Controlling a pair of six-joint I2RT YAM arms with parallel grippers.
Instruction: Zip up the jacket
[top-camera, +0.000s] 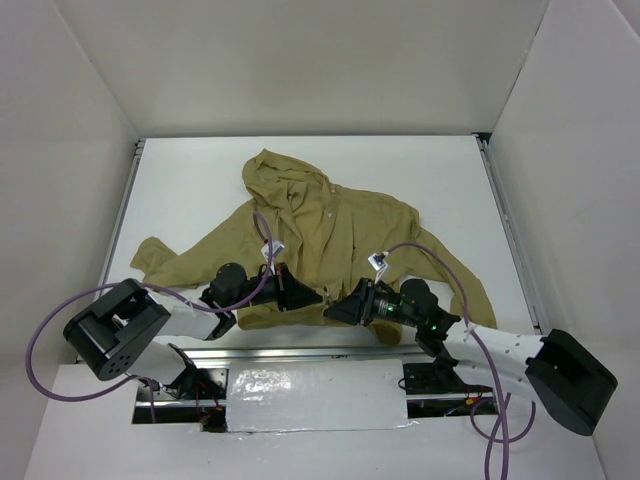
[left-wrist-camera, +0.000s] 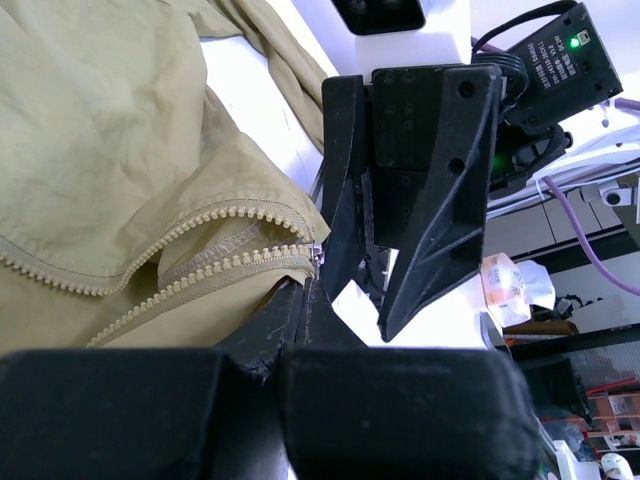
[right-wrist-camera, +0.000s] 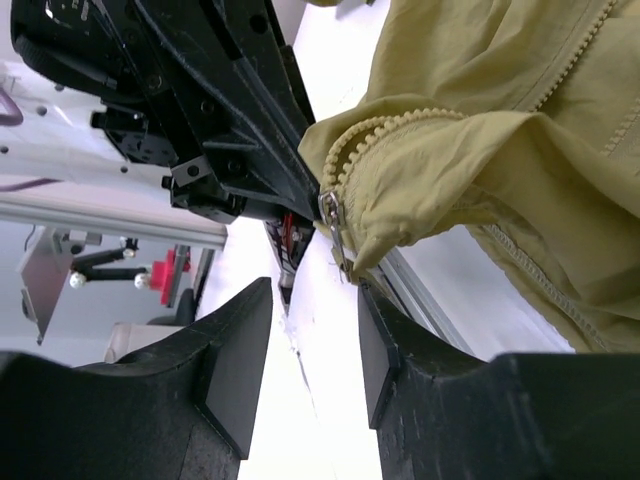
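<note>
The olive-tan jacket (top-camera: 330, 235) lies spread on the white table (top-camera: 450, 180), hood at the far side and its front unzipped. Both grippers meet at its near hem. My left gripper (top-camera: 303, 296) is shut, its tips (left-wrist-camera: 308, 290) pinching the hem where the two rows of zipper teeth (left-wrist-camera: 200, 225) end. My right gripper (top-camera: 333, 310) faces it with jaws apart (right-wrist-camera: 312, 290) and nothing between them. The metal zipper slider (right-wrist-camera: 329, 210) hangs just beyond its right fingertip (right-wrist-camera: 375, 320). The right gripper's fingers (left-wrist-camera: 430, 200) stand close in front of the left wrist camera.
A metal rail (top-camera: 300, 352) runs along the table's near edge, just under the hem. White walls (top-camera: 70, 110) enclose the table on three sides. Purple cables (top-camera: 440, 260) loop over both halves of the jacket, and a foil-covered patch (top-camera: 315, 395) lies between the arm bases.
</note>
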